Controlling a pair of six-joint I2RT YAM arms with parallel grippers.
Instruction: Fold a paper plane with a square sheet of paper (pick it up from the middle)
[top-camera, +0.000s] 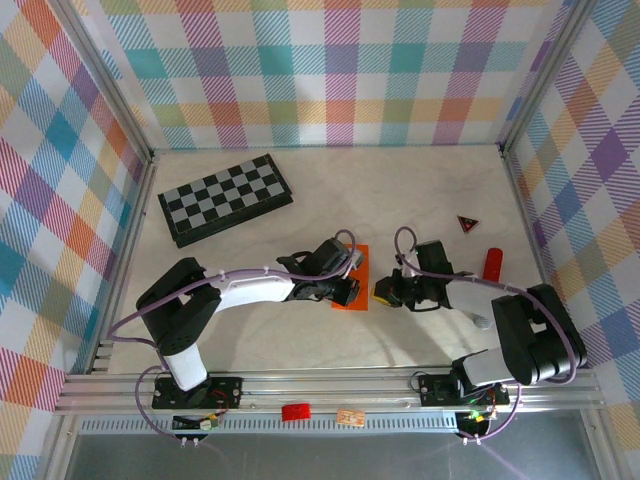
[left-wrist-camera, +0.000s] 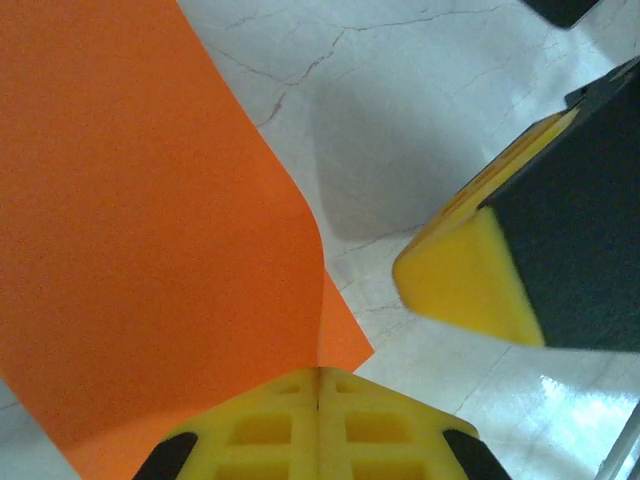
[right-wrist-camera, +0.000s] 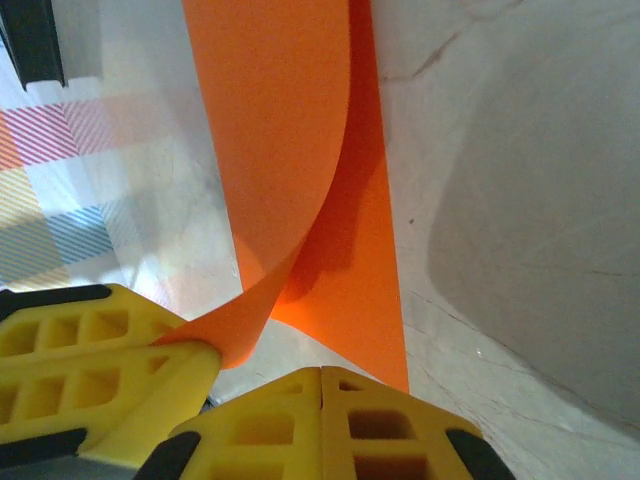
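The square sheet of paper is bright orange and lies mid-table as a narrow folded strip. In the left wrist view the paper has its top layer lifted and curling, and its crease runs into the seam of my left gripper, which is shut on it. My left gripper sits at the strip's near end. My right gripper is just to its right. In the right wrist view my right gripper is shut, its tips at the near edge of the flat lower layer of the paper, nothing visibly in the seam.
A black-and-grey checkerboard lies at the back left. A small dark red triangle and a red cylinder sit at the right. Plaid walls close in three sides, and the metal rail runs along the near edge.
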